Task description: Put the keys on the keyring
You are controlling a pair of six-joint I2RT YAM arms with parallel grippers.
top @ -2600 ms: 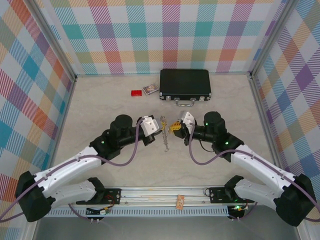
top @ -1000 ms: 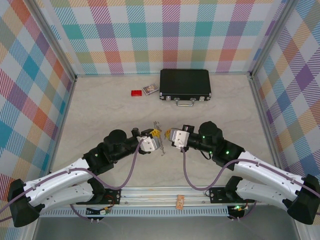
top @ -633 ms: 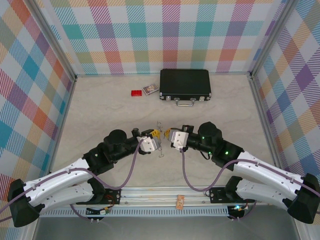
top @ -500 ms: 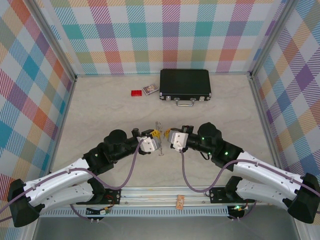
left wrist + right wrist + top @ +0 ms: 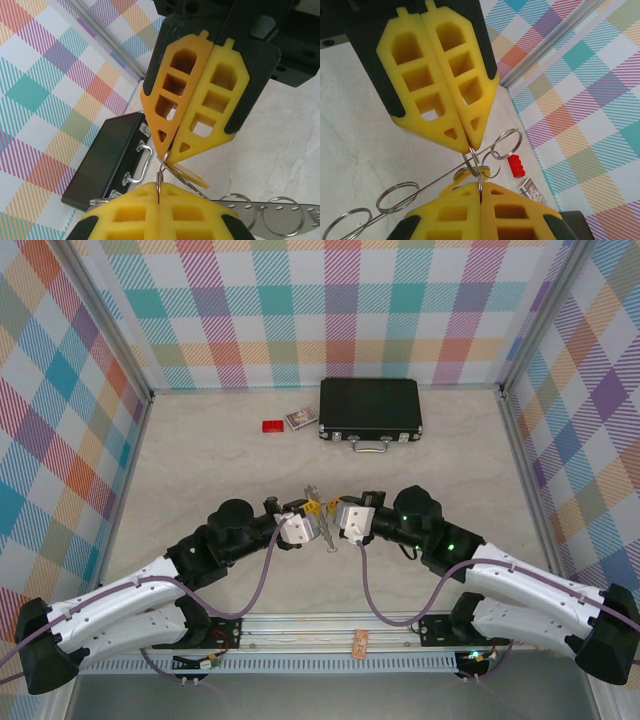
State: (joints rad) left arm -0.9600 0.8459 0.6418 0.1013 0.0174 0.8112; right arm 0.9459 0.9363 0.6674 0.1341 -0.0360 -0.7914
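Top external: keyring (image 5: 328, 533) has tilted between both shut jaws.

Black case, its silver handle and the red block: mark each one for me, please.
black case (image 5: 370, 405), top external view, middle of the lid.
silver handle (image 5: 146, 162), left wrist view, middle of the grip bar.
red block (image 5: 516, 165), right wrist view, centre of the block.

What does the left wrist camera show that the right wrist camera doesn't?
Left wrist: the black case with its silver handle. Right wrist: the small red block and a little printed card beside it. Both: the left pincer and right pincer, shut, tip to tip, each pinching thin wire rings above the marbled tabletop.
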